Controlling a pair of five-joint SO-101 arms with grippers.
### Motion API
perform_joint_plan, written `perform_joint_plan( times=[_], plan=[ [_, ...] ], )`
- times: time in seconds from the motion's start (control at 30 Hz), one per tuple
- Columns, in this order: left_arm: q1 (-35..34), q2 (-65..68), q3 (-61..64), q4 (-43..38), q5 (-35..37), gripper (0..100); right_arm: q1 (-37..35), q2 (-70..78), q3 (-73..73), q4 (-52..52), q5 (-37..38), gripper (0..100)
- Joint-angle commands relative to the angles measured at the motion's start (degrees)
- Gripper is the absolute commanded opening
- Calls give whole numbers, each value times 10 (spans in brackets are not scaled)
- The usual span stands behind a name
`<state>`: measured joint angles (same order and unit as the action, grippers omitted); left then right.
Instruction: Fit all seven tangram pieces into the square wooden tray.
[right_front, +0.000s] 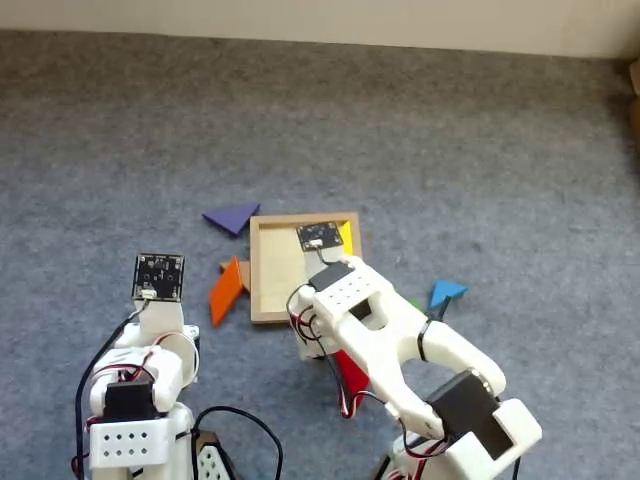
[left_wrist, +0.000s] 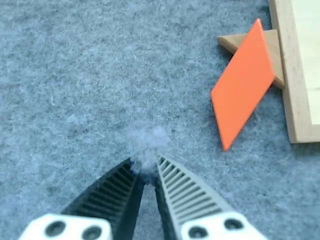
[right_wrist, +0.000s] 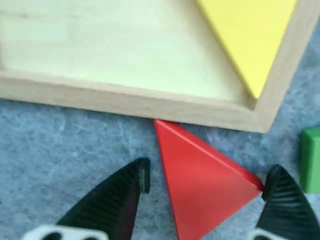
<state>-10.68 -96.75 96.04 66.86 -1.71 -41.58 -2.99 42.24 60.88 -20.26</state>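
Straddling the red triangle (right_wrist: 205, 185) low in the frame, your right jaws are gaping wide, gripping nothing; its tip is sitting at the tray (right_wrist: 125, 102) rim. Closing on slanted edges, you're risking squirting it into the green piece (right_wrist: 311, 160).

Small robotics lab or hobby bench; can't narrow it further. Cues: a white plastic left arm (right_front: 135, 385) and right arm (right_front: 390, 335) sit side by side, with exposed red and black wiring, a bare circuit board (right_front: 158, 277) on the left wrist, and a loose black cable (right_front: 240, 420) by the bases. The tabletop (right_front: 450, 130) is covered in a grey felt-like mat. A pale strip (right_front: 300, 20) runs along the far edge, wall or skirting, unclear which. Props on the mat: wooden tray (right_front: 262, 270) and flat coloured shapes, e.g. an orange shape (right_front: 226, 290).
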Motion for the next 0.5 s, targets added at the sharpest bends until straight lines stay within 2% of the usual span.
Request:
perform_joint_plan(
  times=[0.0, 0.47],
  plan=[
    [3, -6, 15, 2, 2, 5, 22, -1, -5, 14, -11, 343],
    [3, -6, 15, 2, 2, 5, 21, 5, 0, 12, -12, 334]
  ],
)
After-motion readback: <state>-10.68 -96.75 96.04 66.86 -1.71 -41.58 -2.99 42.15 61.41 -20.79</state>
